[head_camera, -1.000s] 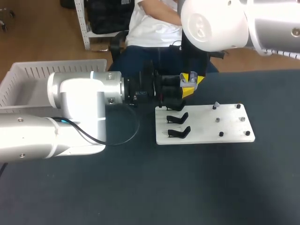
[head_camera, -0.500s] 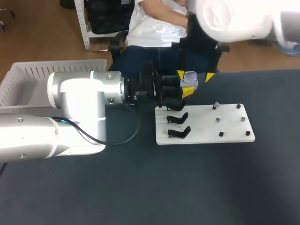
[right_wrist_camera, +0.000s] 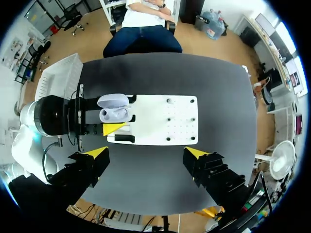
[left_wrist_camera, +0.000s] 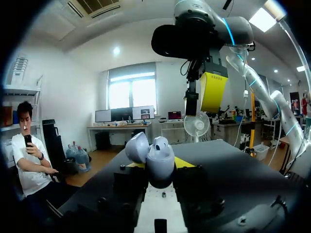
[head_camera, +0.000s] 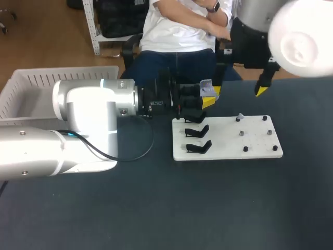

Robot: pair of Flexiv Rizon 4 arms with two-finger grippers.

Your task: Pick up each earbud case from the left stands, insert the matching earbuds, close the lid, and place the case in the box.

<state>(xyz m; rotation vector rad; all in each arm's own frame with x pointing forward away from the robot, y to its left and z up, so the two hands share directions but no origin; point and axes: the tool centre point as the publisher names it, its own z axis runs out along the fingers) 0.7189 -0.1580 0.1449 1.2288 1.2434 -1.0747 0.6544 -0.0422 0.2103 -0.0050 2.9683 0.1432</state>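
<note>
Left gripper [left_wrist_camera: 159,170] clamped on open earbud case [left_wrist_camera: 158,162] from both sides, yellow tips just showing either side of case body. Lid [left_wrist_camera: 136,146] flipped back; one earbud [left_wrist_camera: 162,142] seated inside. Case held at far-left corner of white stand board [head_camera: 229,139], above black stands [head_camera: 198,130]. Right gripper [right_wrist_camera: 146,153] has fingers spread wide, grips nothing, touches nothing; hangs high above table, right of case. White box [head_camera: 47,83] at table's far left.
</note>
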